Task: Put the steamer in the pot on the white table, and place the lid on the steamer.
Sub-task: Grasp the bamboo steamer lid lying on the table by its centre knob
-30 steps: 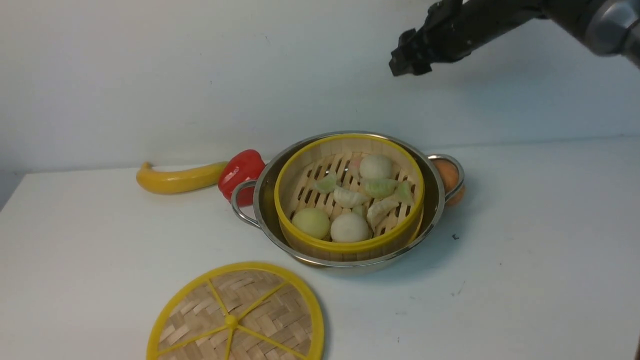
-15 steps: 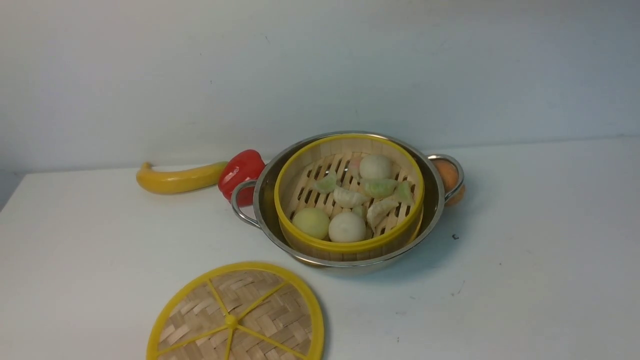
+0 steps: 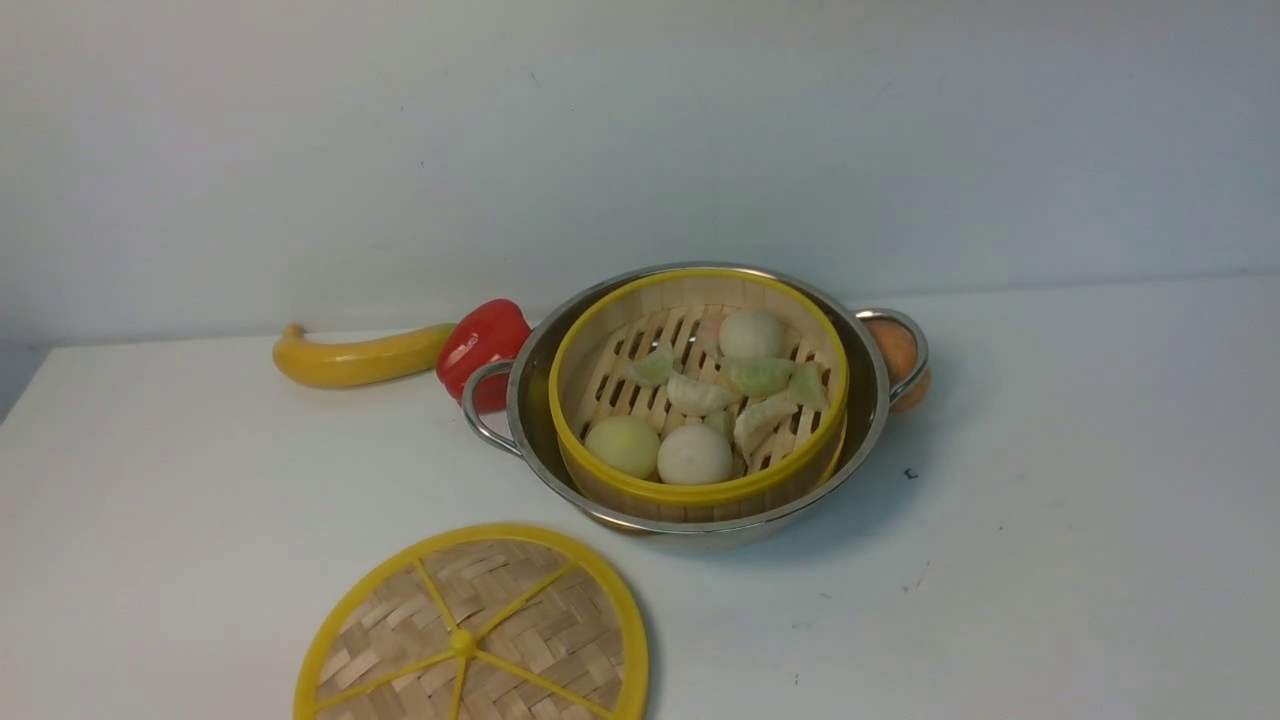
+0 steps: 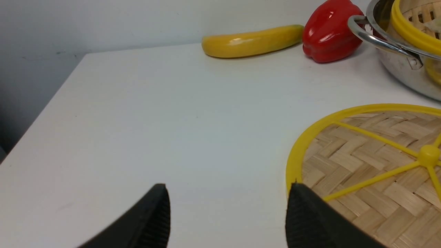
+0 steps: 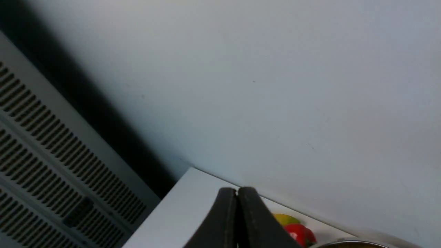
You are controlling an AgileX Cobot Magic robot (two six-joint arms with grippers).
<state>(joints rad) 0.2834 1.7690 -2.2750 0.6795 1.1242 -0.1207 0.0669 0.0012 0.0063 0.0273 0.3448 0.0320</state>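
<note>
Steamer [image 3: 690, 492] in pot [image 3: 530, 400] done; next grab lid [image 3: 470, 630] (front frame's lower left) with part-open, empty left pincer [image 4: 229, 193]; right pincer [image 5: 237, 193] closed, empty.

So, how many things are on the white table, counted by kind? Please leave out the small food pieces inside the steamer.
Cooking things: 3 (pot, steamer, lid)
Fruit and vegetables: 3 (long yellow fruit, red pepper, round orange piece partly hidden behind the pot's handle)
Total: 6
</note>
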